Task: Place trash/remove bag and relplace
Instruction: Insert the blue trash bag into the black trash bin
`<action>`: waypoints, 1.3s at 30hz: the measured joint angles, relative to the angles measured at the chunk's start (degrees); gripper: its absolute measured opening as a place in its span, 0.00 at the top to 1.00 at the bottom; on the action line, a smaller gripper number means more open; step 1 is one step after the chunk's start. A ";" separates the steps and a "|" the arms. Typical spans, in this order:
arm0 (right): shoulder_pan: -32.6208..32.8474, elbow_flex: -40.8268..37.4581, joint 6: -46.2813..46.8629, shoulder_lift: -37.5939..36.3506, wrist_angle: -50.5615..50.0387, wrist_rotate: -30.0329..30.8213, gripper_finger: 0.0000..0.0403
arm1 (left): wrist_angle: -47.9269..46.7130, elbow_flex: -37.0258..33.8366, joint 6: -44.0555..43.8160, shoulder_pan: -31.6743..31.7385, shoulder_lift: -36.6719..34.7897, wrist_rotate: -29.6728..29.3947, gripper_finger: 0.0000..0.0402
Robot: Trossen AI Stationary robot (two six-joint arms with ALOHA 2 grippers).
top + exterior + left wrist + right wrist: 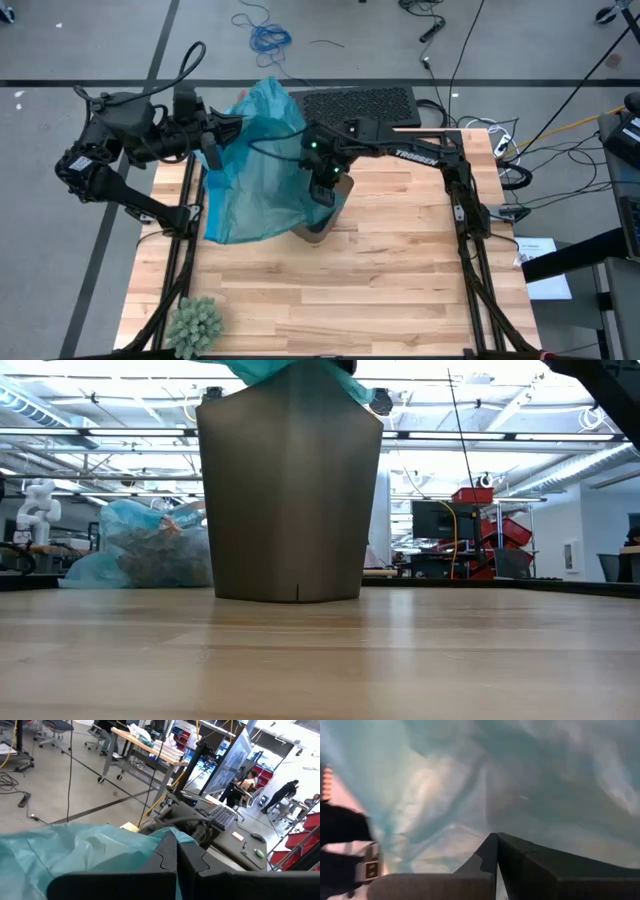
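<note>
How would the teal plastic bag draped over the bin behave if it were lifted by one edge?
The bag would probably sag and fold, since it already hangs in loose creases off the bin. It looks thin and see-through, so likely light and easily torn.

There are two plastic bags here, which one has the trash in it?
The pale blue bag lying on the table behind the bin, lumpy with brown wads inside. The other, a teal bag, is spread over the bin's top between both grippers.

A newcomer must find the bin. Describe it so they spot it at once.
Start at the wooden table and look to its middle, under the right claw. The bin is a tall grey-brown tub with a teal bag draped over it, unlike the green spiky ball at the corner.
</note>
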 joint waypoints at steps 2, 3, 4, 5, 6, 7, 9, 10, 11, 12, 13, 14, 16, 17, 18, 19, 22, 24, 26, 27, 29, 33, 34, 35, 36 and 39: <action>-0.82 0.00 -0.12 0.00 -0.03 1.78 1.00 | -0.36 0.00 0.00 0.00 0.00 0.00 1.00; -1.15 0.02 -0.23 0.09 0.00 2.56 1.00 | -0.51 0.00 0.00 0.00 0.00 0.00 1.00; -1.37 0.02 -0.40 0.13 -0.05 2.84 1.00 | -0.62 0.00 0.00 0.00 0.00 0.00 1.00; -1.41 0.02 -0.60 0.19 -0.17 3.22 1.00 | -0.74 0.00 0.00 0.00 0.00 0.01 1.00; -1.25 -0.44 -0.76 0.28 0.06 3.92 1.00 | -0.75 0.00 0.00 0.00 0.00 0.01 1.00; -1.05 -1.11 -0.78 0.43 0.25 4.53 1.00 | -0.72 0.00 0.00 0.00 0.00 0.02 1.00; -0.64 -3.01 -0.45 0.75 -0.26 5.25 1.00 | -0.74 0.00 0.00 0.00 0.00 0.02 1.00; -0.29 -4.44 -0.16 0.83 -0.20 5.33 1.00 | -0.76 0.00 0.00 0.00 0.00 0.02 1.00; 0.08 -5.89 0.08 0.87 0.13 5.51 1.00 | -0.74 0.00 0.00 0.00 0.00 0.04 1.00; 0.48 -7.20 0.61 0.87 0.47 5.64 1.00 | -0.74 0.00 0.00 0.00 0.00 0.16 1.00; 0.85 -8.08 1.25 0.88 0.52 5.65 1.00 | -0.74 0.00 0.00 0.00 0.00 0.42 1.00; 1.18 -8.52 1.84 0.91 0.36 5.63 1.00 | -0.74 0.00 0.00 0.00 0.00 0.60 1.00; 1.91 -8.57 2.61 0.85 0.03 5.40 1.00 | -0.74 0.00 0.00 0.00 0.00 0.85 1.00; 2.21 -8.57 3.14 0.35 0.29 5.22 1.00 | -0.74 0.00 -0.01 0.00 0.00 1.10 1.00; 2.52 -8.57 3.85 -0.12 0.50 5.18 1.00 | -0.76 0.00 -0.04 0.00 0.00 1.53 1.00; 2.82 -8.47 4.62 -1.14 0.71 5.11 1.00 | -0.76 0.00 -0.05 0.00 0.00 2.10 1.00; 3.32 -7.79 6.94 -5.20 1.22 5.04 1.00 | -0.91 0.00 -0.38 0.00 0.00 3.66 1.00; 3.35 -7.72 8.58 -8.21 1.51 5.03 1.00 | -1.24 0.00 -1.43 -0.02 0.00 4.19 1.00; 3.13 -7.72 10.07 -11.02 2.99 5.82 1.00 | -1.25 0.00 -1.56 -0.02 0.20 5.33 1.00; 2.88 -7.76 10.65 -12.47 4.19 6.70 1.00 | -1.20 0.00 -1.58 -0.02 0.32 5.79 1.00; 1.95 -7.76 11.24 -15.36 8.31 10.80 1.00 | -1.22 0.00 -1.62 -0.02 0.47 7.08 1.00; -1.01 -7.66 10.45 -18.36 19.70 23.59 1.00 | -1.12 0.02 -2.91 -0.07 1.29 9.97 1.00; -2.07 -7.65 9.49 -18.37 22.75 24.77 1.00 | -1.14 0.01 -2.93 -0.07 1.66 10.81 1.00; -3.27 -7.67 8.52 -18.18 25.35 24.93 1.00 | -1.07 0.00 -2.96 -0.07 2.15 11.64 1.00; -4.41 -7.67 8.10 -17.68 27.95 24.92 1.00 | -1.08 0.01 -2.98 -0.07 2.47 12.47 1.00; -7.26 -7.67 7.66 -15.44 33.21 24.74 1.00 | -0.81 0.02 -2.99 -0.07 3.68 14.69 1.00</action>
